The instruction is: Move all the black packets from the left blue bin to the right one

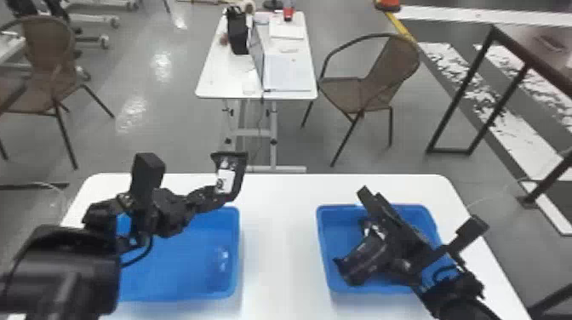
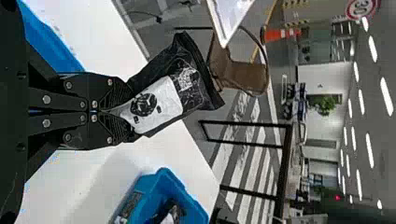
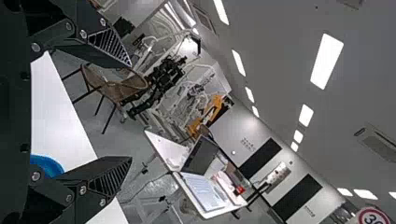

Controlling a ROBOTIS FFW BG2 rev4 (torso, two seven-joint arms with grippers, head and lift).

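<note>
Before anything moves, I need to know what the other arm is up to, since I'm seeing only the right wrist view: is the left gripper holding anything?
Observer: Yes, the left gripper pinches one end of a black plastic packet with a white label.

Operator: Is there anything in the right-hand blue plastic bin?

Observer: Yes, the left wrist view shows black-and-white contents inside the right-hand blue plastic bin.
</note>
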